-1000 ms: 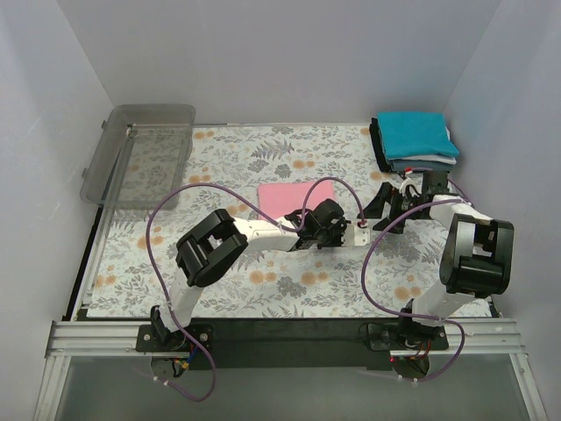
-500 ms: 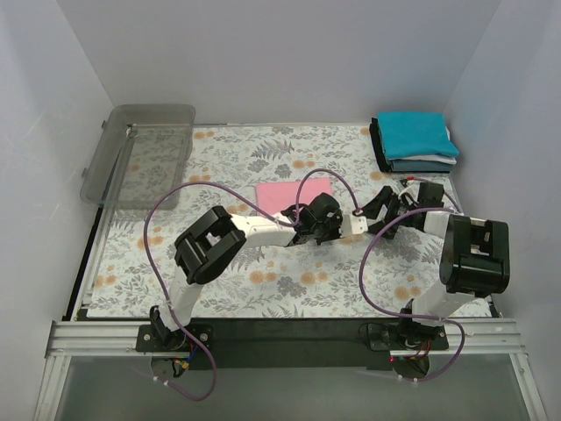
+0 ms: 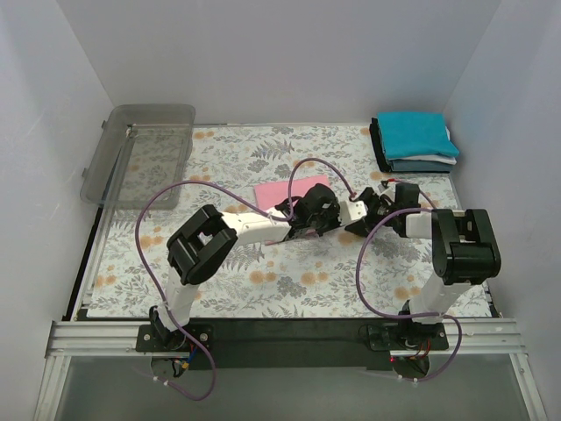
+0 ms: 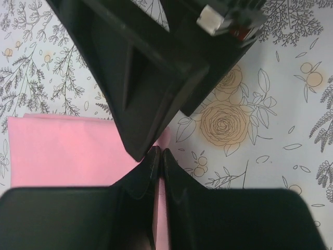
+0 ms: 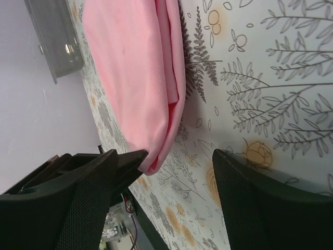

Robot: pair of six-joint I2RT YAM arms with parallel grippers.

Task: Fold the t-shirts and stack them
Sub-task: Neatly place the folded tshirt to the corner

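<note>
The pink t-shirt (image 3: 282, 189), folded into a rectangle, lies mid-table on the floral cloth; it also shows in the left wrist view (image 4: 67, 151) and the right wrist view (image 5: 135, 67). My left gripper (image 3: 326, 213) (image 4: 160, 154) is shut on the shirt's near right corner, with pink cloth between the fingers. My right gripper (image 3: 355, 219) (image 5: 171, 172) is open and empty, just right of that corner and close to the left gripper. A stack of folded t-shirts (image 3: 414, 140), teal on top with grey-blue and dark ones under it, sits at the back right.
A clear plastic bin (image 3: 145, 153) stands at the back left edge, also seen in the right wrist view (image 5: 52, 36). Purple cables loop over both arms. White walls close in the table on three sides.
My right gripper has moved left from near the stack to the pink shirt's corner. My left gripper and the shirt have shifted slightly back.
</note>
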